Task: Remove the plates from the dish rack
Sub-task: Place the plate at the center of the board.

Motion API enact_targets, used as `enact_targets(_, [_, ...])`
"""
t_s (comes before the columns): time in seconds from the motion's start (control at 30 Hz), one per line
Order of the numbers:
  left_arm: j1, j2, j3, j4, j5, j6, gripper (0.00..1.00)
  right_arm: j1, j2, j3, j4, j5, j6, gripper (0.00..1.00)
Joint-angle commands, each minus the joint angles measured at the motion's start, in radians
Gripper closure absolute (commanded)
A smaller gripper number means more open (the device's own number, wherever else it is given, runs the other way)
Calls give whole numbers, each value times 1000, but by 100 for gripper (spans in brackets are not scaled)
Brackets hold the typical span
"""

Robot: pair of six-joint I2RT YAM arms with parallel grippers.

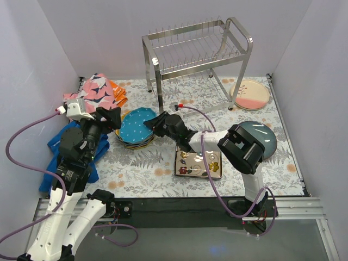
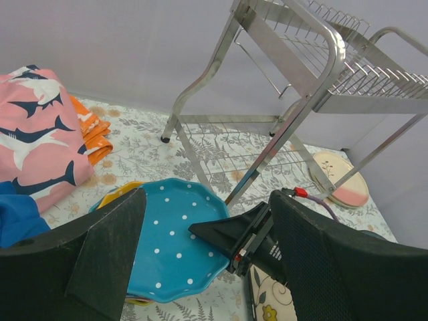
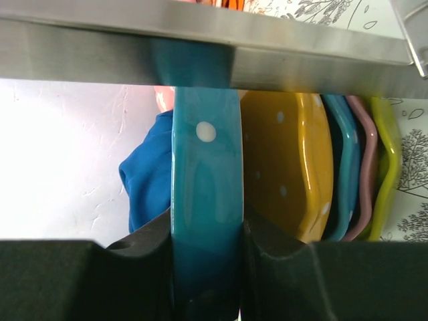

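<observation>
A fern-and-flower printed cloth [image 1: 147, 163] covers the table, closed in by plain pale walls [image 1: 109, 32] at the back and both sides. The dish rack [image 1: 196, 49] stands upright at the back, its long axis running left to right, its slot wires pointing up. The plates lie flat and face up: a stack [image 1: 133, 143] left of centre topped by a yellow dotted plate [image 1: 136, 126], a square floral plate [image 1: 198, 163] near the front, a dark blue-grey plate [image 1: 266, 136] to the right and a cream and pink plate [image 1: 250, 93] by the rack's right legs. The right gripper [image 1: 152, 125] is clamped on the teal dotted plate's right rim. The left gripper [image 1: 113, 116] hovers over the stack's left side, jaws spread wide and holding nothing
</observation>
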Motion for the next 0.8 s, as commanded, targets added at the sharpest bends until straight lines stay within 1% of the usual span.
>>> enact_targets(0.0, [3,-1,-1,18,16,18,26,8,-93,32,96,42,-26,64])
enact_targets(0.07, [1,1,-3,18,12,18,26,4,-105,12,82,42,-29,64])
enact_targets(0.13, [3,2,-7,22,12,17,27,1,-128,1,64,42,-46,60])
enact_targets(0.17, [1,2,-9,24,10,17,27,-1,-137,1,18,50,-53,58])
enact_targets(0.23, [3,5,-12,25,10,20,27,-3,-166,-19,7,56,-73,53])
enact_targets(0.27, [3,8,-12,25,13,21,27,-3,-173,-26,-1,47,-79,49])
enact_targets(0.3, [3,10,-10,25,19,24,27,-4,-183,-28,-10,33,-99,43])
enact_targets(0.37, [3,11,-9,25,35,26,27,-10,-191,-16,-52,3,-116,40])
enact_targets(0.4, [3,11,-9,25,38,23,27,-10,-199,-10,-110,2,-122,39])
enact_targets(0.47, [3,8,-4,28,44,12,27,-13,-206,-17,-134,4,-132,40])
enact_targets(0.6, [3,5,-1,30,56,10,27,-27,-212,-23,-198,-4,-155,44])
enact_targets(0.77, [3,-2,-7,34,64,11,27,-41,-225,-28,-254,24,-228,44])
